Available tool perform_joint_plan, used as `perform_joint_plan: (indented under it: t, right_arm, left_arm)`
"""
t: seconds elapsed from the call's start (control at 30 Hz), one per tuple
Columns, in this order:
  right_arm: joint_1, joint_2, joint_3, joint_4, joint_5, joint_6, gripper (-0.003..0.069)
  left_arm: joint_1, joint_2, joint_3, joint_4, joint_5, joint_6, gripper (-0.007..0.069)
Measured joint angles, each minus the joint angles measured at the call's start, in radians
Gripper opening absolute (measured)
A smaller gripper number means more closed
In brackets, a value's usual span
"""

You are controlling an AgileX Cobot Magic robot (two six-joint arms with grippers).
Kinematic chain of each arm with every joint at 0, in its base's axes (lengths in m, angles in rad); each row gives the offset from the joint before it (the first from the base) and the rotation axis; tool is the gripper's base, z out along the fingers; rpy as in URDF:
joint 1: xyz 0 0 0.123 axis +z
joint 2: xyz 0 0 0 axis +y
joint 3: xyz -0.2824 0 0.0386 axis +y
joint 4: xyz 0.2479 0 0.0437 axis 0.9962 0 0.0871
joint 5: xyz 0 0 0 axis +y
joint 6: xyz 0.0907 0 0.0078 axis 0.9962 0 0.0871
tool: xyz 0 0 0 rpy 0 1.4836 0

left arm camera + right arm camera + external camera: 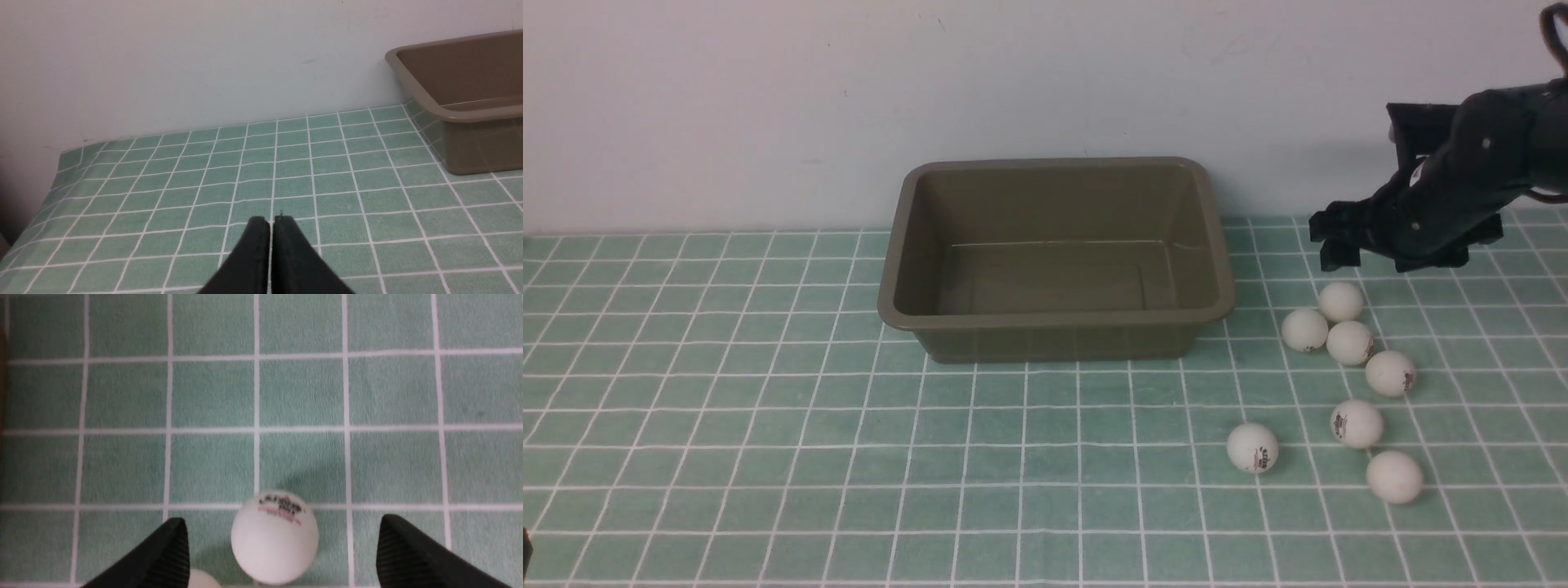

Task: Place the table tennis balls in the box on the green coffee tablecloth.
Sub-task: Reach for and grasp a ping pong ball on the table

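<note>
Setting read as a robot test bench, lab-like rather than domestic. A green gridded cloth is spread flat up to a bare white wall; its left side is seen draped over an edge in the left wrist view. A black robot arm is seen over the surface at the right. Only plain props are laid out: a box and white balls.

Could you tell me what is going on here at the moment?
The robot is about to collect balls into the box, which is empty. All seven lie on the cloth to the box's right. The right gripper hangs open above the far end of the group, with one ball lined up between its fingers but not gripped. The left gripper is shut, idle over the cloth.
</note>
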Motion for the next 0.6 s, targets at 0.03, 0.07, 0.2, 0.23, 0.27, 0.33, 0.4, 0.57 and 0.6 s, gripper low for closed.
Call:
perform_joint_plan:
  t: [0.03,0.07,0.2,0.23,0.27,0.33,0.4,0.57,0.6]
  right_arm:
    - [0.000,0.008,-0.016,-0.001,0.001,0.000,0.0554]
    - [0.000,0.017,-0.027,-0.001,0.004,0.000,0.0554]
    - [0.000,0.068,-0.112,-0.001,0.043,-0.001,0.0554]
    - [0.000,0.084,-0.129,-0.001,0.061,-0.001,0.0554]
    - [0.000,0.095,-0.146,-0.001,0.071,-0.001,0.0554]
    - [0.000,0.128,-0.182,-0.001,0.110,-0.001,0.0554]
    - [0.000,0.161,-0.213,-0.002,0.144,-0.002,0.0554]
    - [0.000,0.183,-0.223,-0.002,0.151,-0.002,0.0554]
    - [0.000,0.190,-0.227,-0.003,0.156,-0.002,0.0554]
  left_arm:
    - [0.000,0.000,0.000,0.000,0.000,0.000,-0.0008]
    - [0.000,0.000,0.000,0.000,0.000,0.000,-0.0008]
    - [0.000,0.000,0.000,0.000,0.000,0.000,-0.0008]
    - [0.000,0.000,0.000,0.000,0.000,0.000,-0.0008]
    - [0.000,0.000,0.000,0.000,0.000,0.000,-0.0008]
    - [0.000,0.000,0.000,0.000,0.000,0.000,-0.0008]
    - [0.000,0.000,0.000,0.000,0.000,0.000,-0.0008]
    - [0.000,0.000,0.000,0.000,0.000,0.000,-0.0008]
    - [0.000,0.000,0.000,0.000,0.000,0.000,-0.0008]
